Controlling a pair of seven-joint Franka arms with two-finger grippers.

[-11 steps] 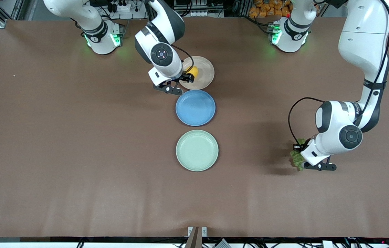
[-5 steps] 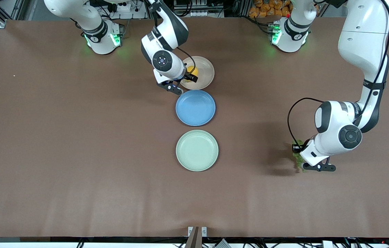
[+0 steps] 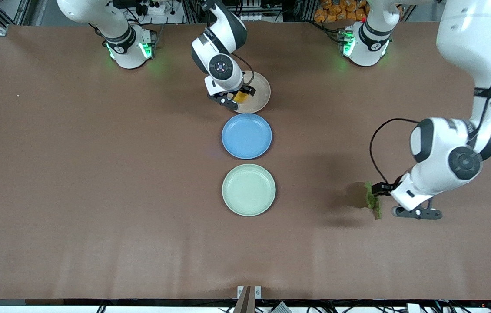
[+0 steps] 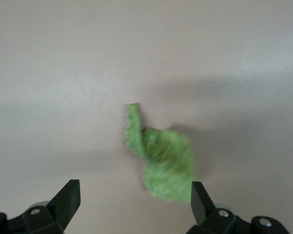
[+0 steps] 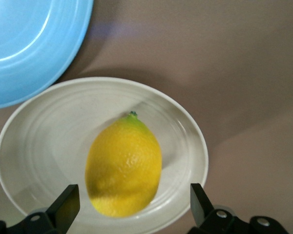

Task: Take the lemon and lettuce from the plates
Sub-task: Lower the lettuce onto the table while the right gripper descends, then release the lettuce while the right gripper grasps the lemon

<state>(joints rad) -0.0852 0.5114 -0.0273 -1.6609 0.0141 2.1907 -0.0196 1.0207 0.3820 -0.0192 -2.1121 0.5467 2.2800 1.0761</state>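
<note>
- The lemon point(image 5: 124, 164) is a small oval fruit with a smooth bright yellow rind and a tiny green nub at one tip. It lies in the round beige plate point(image 3: 259, 101), the plate closest to the robots' bases.
- The lettuce point(image 4: 162, 158) is a green wrinkly leaf with ruffled edges. It is falling toward the bare table just below the left gripper, well apart from the plates.
- The round pale mint green plate point(image 3: 249, 190) has nothing on it; it is nearest the front camera. A round blue plate point(image 3: 247, 136) sits between it and the beige one.
- The right gripper point(image 5: 132, 207) hangs low over the beige plate with its black fingers spread wider than the lemon, holding nothing.
- The left gripper point(image 4: 134, 204) is over the lettuce, fingers wide apart on either side of the leaf, gripping nothing.
- The table point(image 3: 97, 174) is a plain matte brown surface with soft shadows under both arms.
- Along the table's edge by the bases stand metal frames, cables and a heap of orange objects point(image 3: 336, 11).
</note>
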